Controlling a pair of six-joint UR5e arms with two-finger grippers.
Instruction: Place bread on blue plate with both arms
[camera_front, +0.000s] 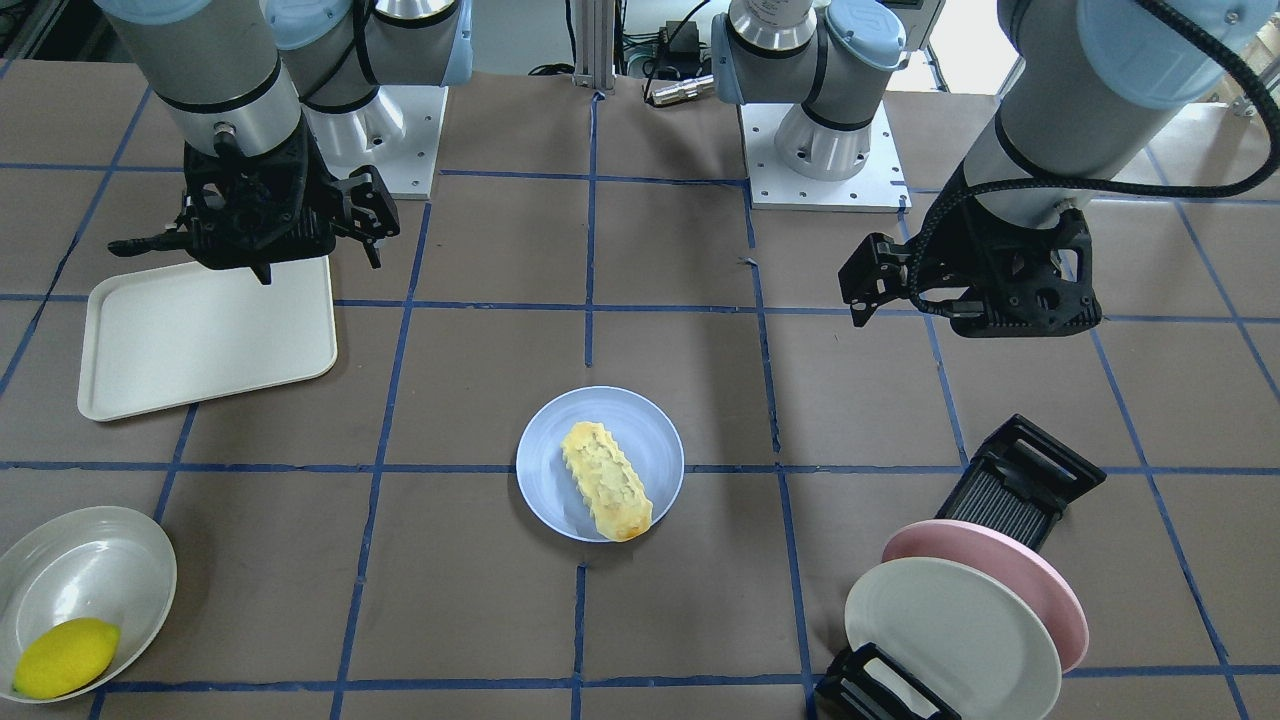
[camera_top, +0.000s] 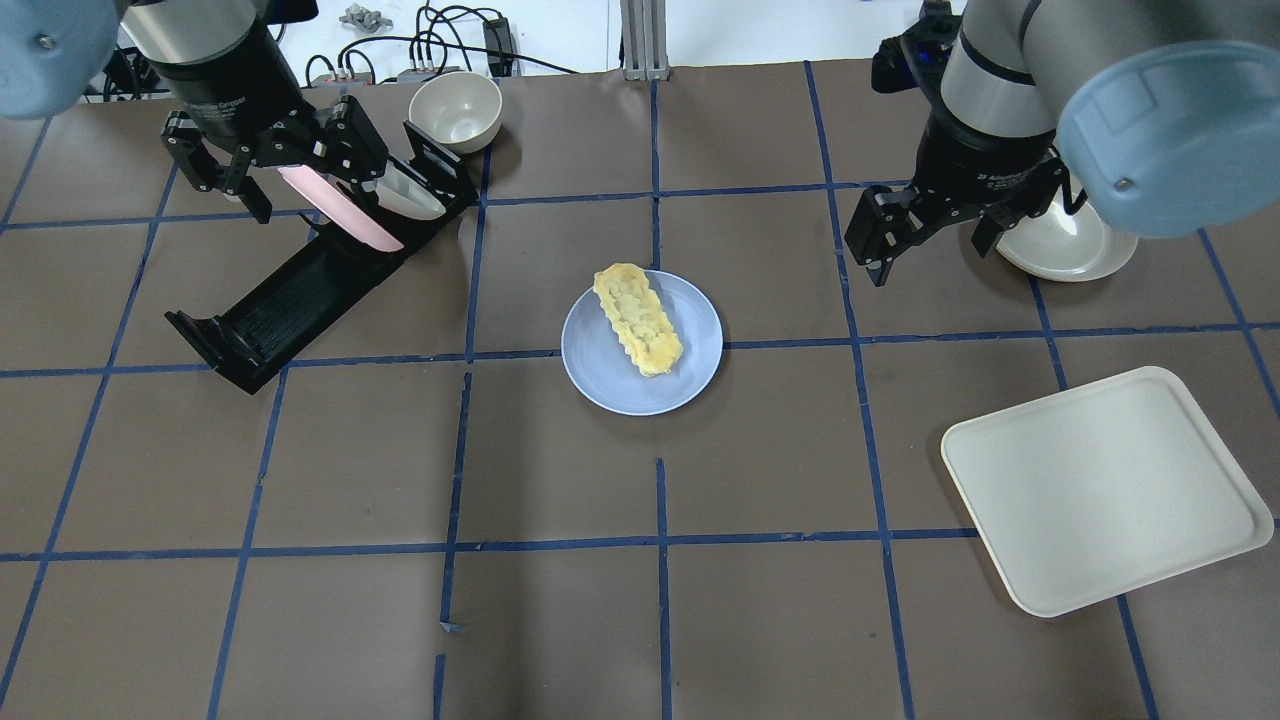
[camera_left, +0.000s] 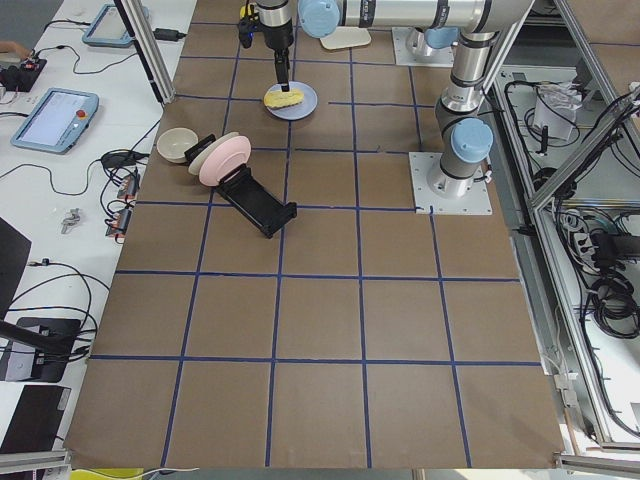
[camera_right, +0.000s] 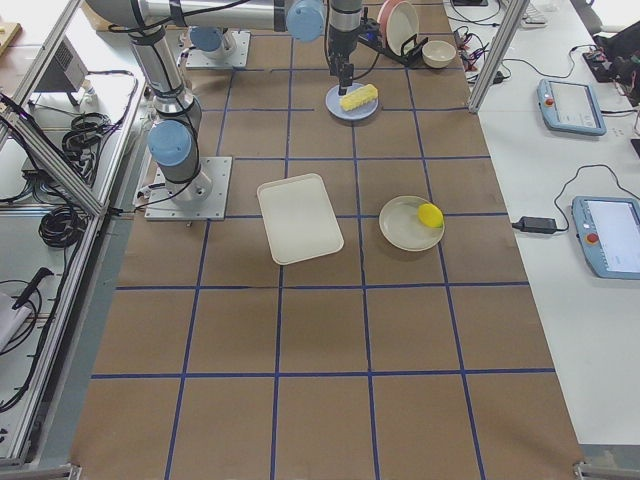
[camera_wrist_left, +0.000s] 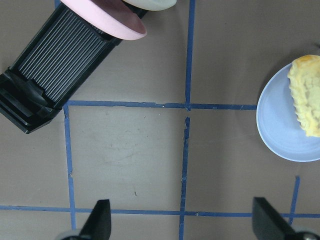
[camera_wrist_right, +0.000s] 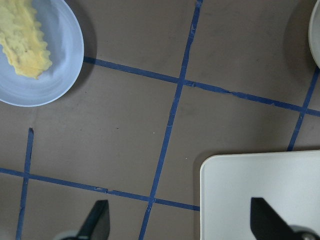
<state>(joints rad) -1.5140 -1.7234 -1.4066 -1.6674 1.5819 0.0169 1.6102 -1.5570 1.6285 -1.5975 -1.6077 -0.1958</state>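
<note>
The bread (camera_front: 606, 482) lies lengthwise on the blue plate (camera_front: 545, 470) at the table's centre, its golden-brown end at the plate's rim. Both also show in the overhead view, the bread (camera_top: 638, 318) on the plate (camera_top: 600, 375). My left gripper (camera_top: 275, 165) is open and empty, raised above the dish rack, well off to the plate's side. My right gripper (camera_top: 930, 225) is open and empty, raised on the plate's other side. The left wrist view shows the bread (camera_wrist_left: 306, 95) at its right edge. The right wrist view shows the bread (camera_wrist_right: 22, 37) at its top left.
A cream tray (camera_top: 1100, 490) lies on my right. A cream bowl (camera_front: 80, 570) holds a lemon (camera_front: 65, 655). A black dish rack (camera_top: 290, 300) with a pink plate (camera_front: 1060, 590) and a cream plate (camera_front: 950, 630) lies on my left, next to a small bowl (camera_top: 455, 110).
</note>
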